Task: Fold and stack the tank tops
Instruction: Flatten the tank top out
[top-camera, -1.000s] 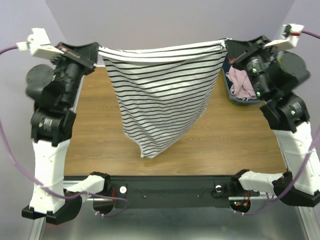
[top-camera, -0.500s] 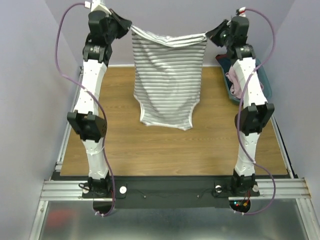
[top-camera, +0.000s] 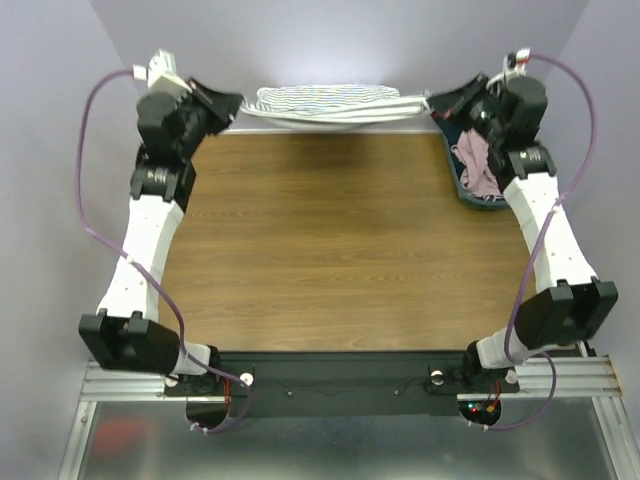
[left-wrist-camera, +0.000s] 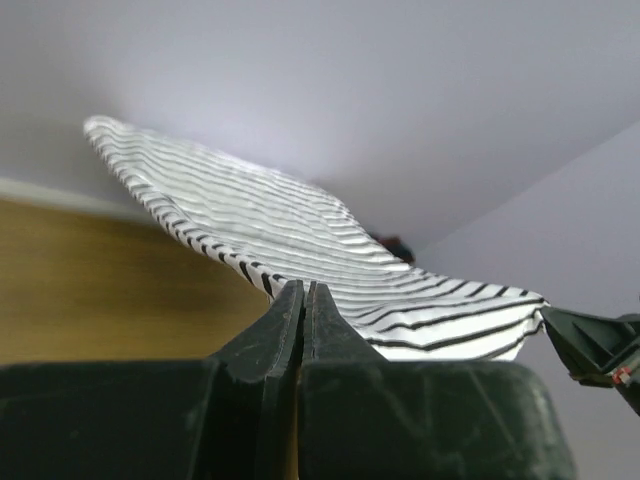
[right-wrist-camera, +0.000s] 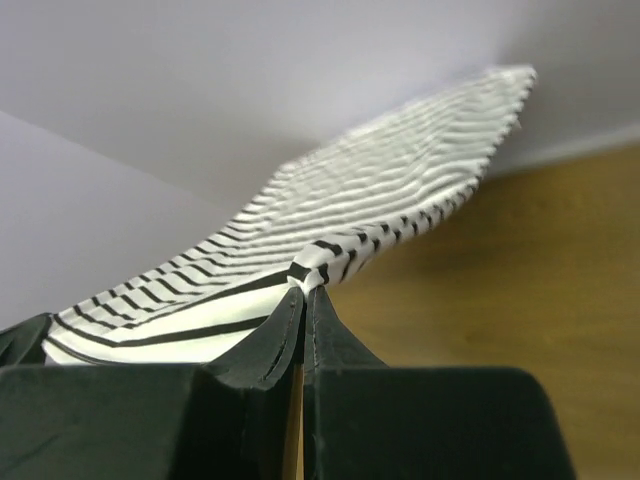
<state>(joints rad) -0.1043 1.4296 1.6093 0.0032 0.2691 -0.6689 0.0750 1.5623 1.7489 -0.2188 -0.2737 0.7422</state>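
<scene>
The white tank top with thin black stripes (top-camera: 325, 103) is stretched flat between my two grippers at the far edge of the wooden table (top-camera: 340, 240). My left gripper (top-camera: 235, 105) is shut on its left corner and my right gripper (top-camera: 437, 103) is shut on its right corner. In the left wrist view the striped cloth (left-wrist-camera: 300, 240) spreads away from the shut gripper (left-wrist-camera: 303, 292). In the right wrist view the cloth (right-wrist-camera: 380, 210) bunches at the shut gripper (right-wrist-camera: 304, 292). The pink-mauve tank top (top-camera: 480, 165) lies crumpled in a bin at the far right.
A dark teal bin (top-camera: 462, 186) stands at the table's far right corner, under my right arm. Purple walls close in the back and sides. Purple cables loop from both arms.
Both arms have come down. The striped top hung in the air; now it is stretched out flat above the table's far edge.
</scene>
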